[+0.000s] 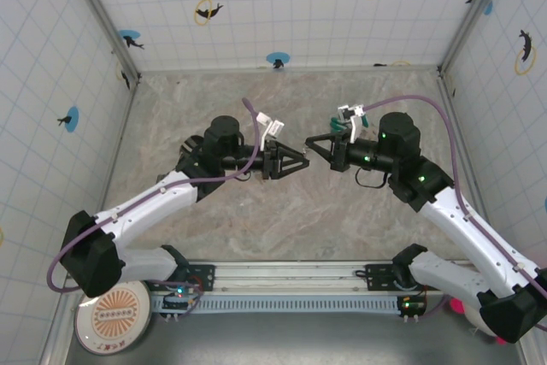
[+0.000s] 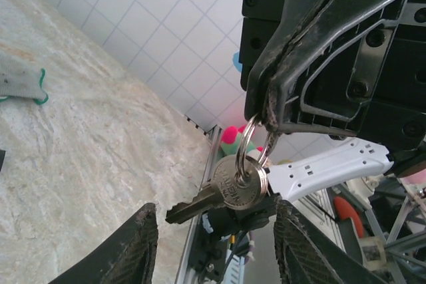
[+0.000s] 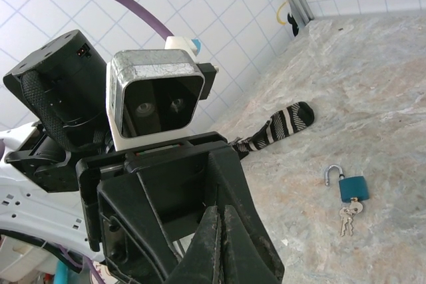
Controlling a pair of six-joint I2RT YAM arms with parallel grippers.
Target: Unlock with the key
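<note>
The key (image 2: 226, 192), silver with its blade pointing left, hangs from a split ring (image 2: 255, 139). My right gripper (image 2: 267, 119) is shut on that ring from above. Just below it, my left gripper (image 2: 214, 212) is open, with the key dangling between its two fingertips and touching neither pad. In the top view the two grippers meet tip to tip above the table's middle, left gripper (image 1: 297, 162) and right gripper (image 1: 313, 146). In the right wrist view, my right gripper (image 3: 219, 209) faces the left one. A blue padlock (image 3: 351, 188) lies on the table with its shackle swung open.
Small keys (image 3: 347, 216) lie against the padlock. A black-and-white striped sock (image 3: 279, 128) lies farther back on the marble-patterned table (image 1: 256, 220). A grey cloth with green trim (image 2: 20, 86) lies right of the middle. Tiled walls (image 1: 273, 6) enclose the table.
</note>
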